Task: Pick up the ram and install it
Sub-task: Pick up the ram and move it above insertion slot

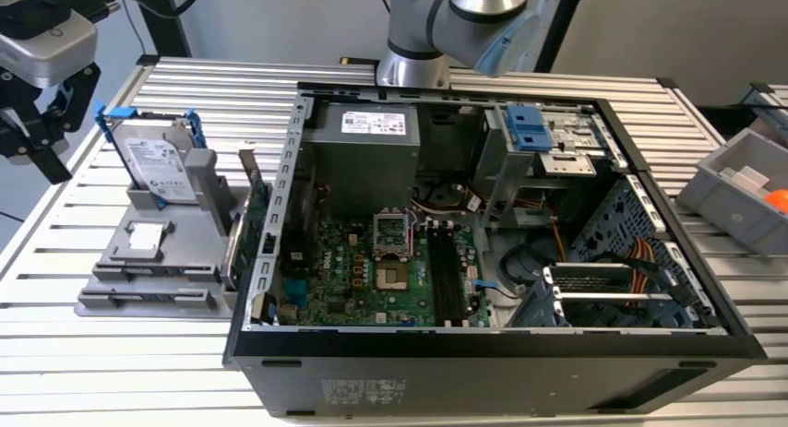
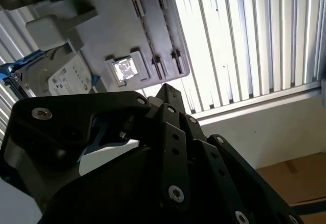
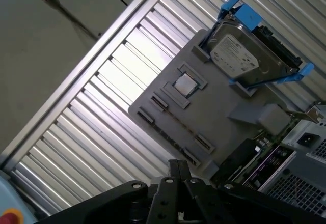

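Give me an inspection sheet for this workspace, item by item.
Surface: slatted metal table.
Job's things: ram edge-on in the gray holder; open computer case, black motherboard slots look empty.
Clutter: hard drive, expansion card and processor chip on the holder; gray bin at the exterior view's right.
Grippers: gripper raised near the holder, jaws shut, holding nothing.
Cables: wire bundle inside the case.
Surroundings: bare floor beyond the table edge.

No readable print (hard drive label (image 1: 154, 158) too small).
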Motion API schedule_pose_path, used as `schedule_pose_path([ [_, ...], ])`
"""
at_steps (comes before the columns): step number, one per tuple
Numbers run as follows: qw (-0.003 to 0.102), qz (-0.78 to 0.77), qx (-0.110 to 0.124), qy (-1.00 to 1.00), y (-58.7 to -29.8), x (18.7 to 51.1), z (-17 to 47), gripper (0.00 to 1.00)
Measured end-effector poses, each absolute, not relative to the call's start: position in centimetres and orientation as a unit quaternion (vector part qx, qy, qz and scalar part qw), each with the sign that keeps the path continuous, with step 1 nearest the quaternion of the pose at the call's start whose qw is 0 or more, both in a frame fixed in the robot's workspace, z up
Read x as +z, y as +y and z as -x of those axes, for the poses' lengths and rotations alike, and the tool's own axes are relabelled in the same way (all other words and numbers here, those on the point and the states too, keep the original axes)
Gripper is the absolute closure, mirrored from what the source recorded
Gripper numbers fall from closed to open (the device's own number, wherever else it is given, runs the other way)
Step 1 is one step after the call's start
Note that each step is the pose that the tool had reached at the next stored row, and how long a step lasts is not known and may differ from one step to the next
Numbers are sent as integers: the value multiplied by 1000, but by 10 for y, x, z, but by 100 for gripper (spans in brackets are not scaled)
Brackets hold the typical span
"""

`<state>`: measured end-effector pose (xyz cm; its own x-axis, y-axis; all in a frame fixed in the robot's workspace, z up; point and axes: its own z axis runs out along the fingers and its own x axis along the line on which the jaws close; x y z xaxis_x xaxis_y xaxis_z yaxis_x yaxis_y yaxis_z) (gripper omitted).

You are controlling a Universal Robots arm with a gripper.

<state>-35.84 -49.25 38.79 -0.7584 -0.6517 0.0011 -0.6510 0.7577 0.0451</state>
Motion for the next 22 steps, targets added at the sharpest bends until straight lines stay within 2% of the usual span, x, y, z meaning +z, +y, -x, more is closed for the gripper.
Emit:
schedule_pose_path([
  [22, 9, -466, -24, -884, -492, 388, 358, 100],
])
